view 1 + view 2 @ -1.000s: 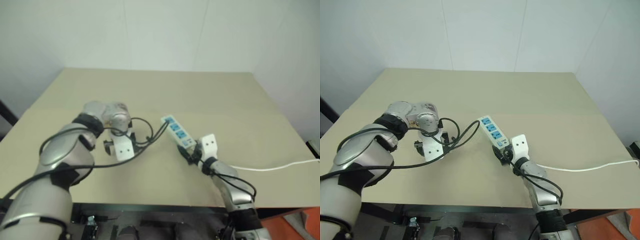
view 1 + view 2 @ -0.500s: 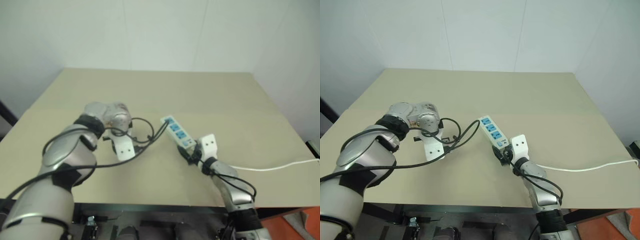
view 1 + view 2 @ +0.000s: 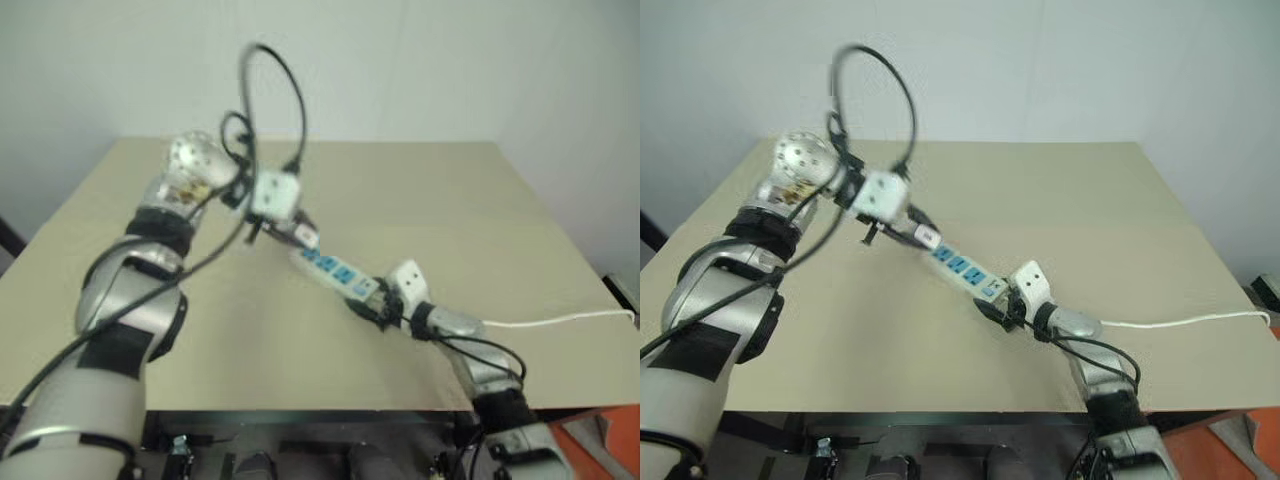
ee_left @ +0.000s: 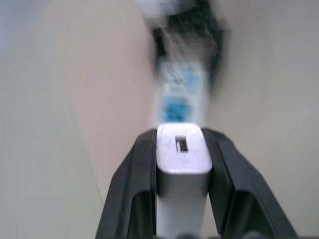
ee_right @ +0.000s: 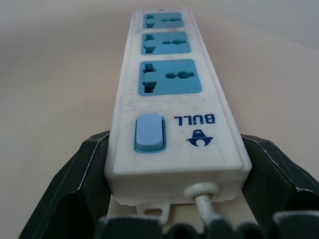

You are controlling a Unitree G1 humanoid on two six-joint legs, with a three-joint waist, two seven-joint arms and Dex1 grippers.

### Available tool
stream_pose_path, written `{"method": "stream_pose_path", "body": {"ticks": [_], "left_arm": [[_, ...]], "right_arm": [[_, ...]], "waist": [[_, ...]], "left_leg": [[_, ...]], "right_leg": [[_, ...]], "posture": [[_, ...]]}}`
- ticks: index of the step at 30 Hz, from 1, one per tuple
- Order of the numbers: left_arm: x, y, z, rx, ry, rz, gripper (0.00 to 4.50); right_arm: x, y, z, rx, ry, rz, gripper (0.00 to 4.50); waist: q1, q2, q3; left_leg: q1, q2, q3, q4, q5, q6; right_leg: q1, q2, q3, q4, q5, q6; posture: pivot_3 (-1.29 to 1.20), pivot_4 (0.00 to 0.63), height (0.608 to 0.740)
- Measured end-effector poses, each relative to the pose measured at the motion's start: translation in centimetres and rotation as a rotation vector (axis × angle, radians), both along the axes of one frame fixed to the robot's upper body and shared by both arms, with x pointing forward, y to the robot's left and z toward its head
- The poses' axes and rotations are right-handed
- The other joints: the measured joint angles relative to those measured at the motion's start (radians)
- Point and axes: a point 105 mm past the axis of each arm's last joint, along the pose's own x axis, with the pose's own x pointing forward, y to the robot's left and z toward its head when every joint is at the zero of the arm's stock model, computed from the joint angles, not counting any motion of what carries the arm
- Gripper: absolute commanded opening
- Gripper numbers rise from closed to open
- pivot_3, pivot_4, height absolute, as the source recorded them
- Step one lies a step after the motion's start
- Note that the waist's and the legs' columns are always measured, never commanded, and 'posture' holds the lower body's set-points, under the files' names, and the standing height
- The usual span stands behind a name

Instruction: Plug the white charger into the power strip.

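A: Nearest the counter edge, right gripper clamps the power strip at its cord end, sockets facing up.

B: Beyond it?

A: Left gripper holds the white charger pinched tight, raised just off the strip's far end (prongs not visible). Both grasps done; alignment and insertion remain.

White charger airborne over far end of power strip; strip held above table.
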Motion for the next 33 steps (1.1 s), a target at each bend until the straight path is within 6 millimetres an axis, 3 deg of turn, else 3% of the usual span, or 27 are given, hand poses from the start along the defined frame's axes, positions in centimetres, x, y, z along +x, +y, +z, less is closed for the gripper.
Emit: {"method": "stream_pose_path", "body": {"ticks": [5, 13, 19, 24, 33], "left_arm": [[-1.2, 2.3, -1.2, -0.267, 0.367, 0.054, 1.01], [-2.4, 4.3, -4.6, -0.347, 0.714, 0.135, 1.01], [-2.7, 4.9, -6.7, -0.349, 0.786, 0.17, 1.01], [-3.4, 4.8, -8.0, -0.354, 0.729, 0.126, 1.01], [-3.6, 4.5, -9.1, -0.426, 0.705, 0.092, 1.01]], "right_arm": [[0.2, 2.1, 1.5, -0.032, -0.014, 0.261, 3.47], [-1.0, 5.7, -0.8, -0.083, 0.072, 0.562, 3.47], [-1.2, 6.4, -1.0, -0.098, 0.04, 0.601, 3.47], [-1.3, 6.6, -1.1, -0.109, 0.021, 0.608, 3.47], [-1.2, 6.6, -1.3, -0.11, 0.006, 0.585, 3.47]], "waist": [[-0.024, 0.001, 0.0], [-0.021, 0.001, 0.001], [-0.021, 0.001, 0.001], [-0.023, 0.001, 0.001], [-0.022, 0.001, 0.0]], "left_leg": [[0.0, 0.0, -0.003, 0.0, 0.0, 0.0], [0.0, 0.0, -0.003, 0.0, 0.0, 0.0], [0.001, 0.0, -0.003, 0.0, 0.0, 0.0], [0.002, 0.0, -0.003, 0.0, 0.0, 0.0], [0.003, 0.0, -0.003, 0.001, 0.0, 0.0]], "right_leg": [[0.0, 0.001, -0.002, 0.001, 0.0, 0.0], [0.0, 0.0, -0.003, 0.001, 0.004, -0.007], [0.001, 0.0, -0.003, 0.002, 0.004, -0.008], [0.001, 0.0, -0.003, 0.002, 0.005, -0.008], [0.002, 0.0, -0.003, 0.003, 0.005, -0.008]], "posture": [[0.0, 0.15, 0.74], [0.0, 0.15, 0.74], [0.0, 0.15, 0.74], [0.0, 0.15, 0.74], [0.0, 0.15, 0.74]]}}
